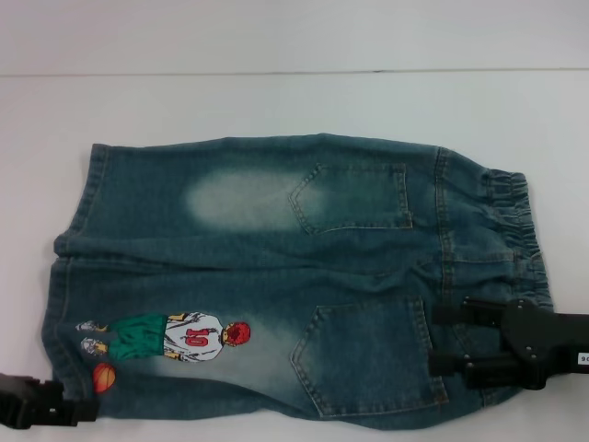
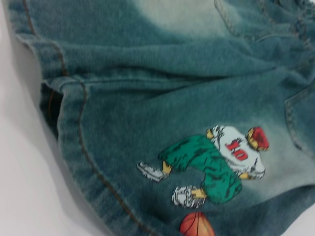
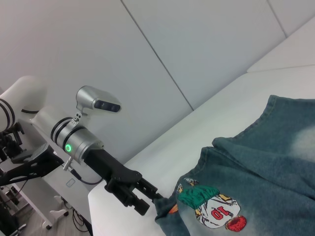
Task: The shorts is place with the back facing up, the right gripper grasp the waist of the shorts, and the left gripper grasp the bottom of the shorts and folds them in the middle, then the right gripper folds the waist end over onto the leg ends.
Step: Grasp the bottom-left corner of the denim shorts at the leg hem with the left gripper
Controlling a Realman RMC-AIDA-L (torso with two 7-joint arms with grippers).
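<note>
The shorts (image 1: pixel 276 249) lie flat, back up, on the white table, two patch pockets showing. The waist (image 1: pixel 515 221) is at the right and the leg ends (image 1: pixel 64 295) at the left, next to the cartoon print (image 1: pixel 175 336). My right gripper (image 1: pixel 434 339) hovers open over the near waist end, beside the near pocket. My left gripper (image 1: pixel 90 410) is at the near corner of the leg hem. In the right wrist view the left gripper (image 3: pixel 153 202) has its fingers spread at that corner of the shorts (image 3: pixel 266 167). The left wrist view shows the hem (image 2: pixel 74 128) and the print (image 2: pixel 216 162).
The white table (image 1: pixel 276 101) runs back to a pale wall. Its near edge lies just below the shorts. In the right wrist view the table's left end (image 3: pixel 113 196) drops off toward the floor, with the left arm (image 3: pixel 29 98) standing beyond it.
</note>
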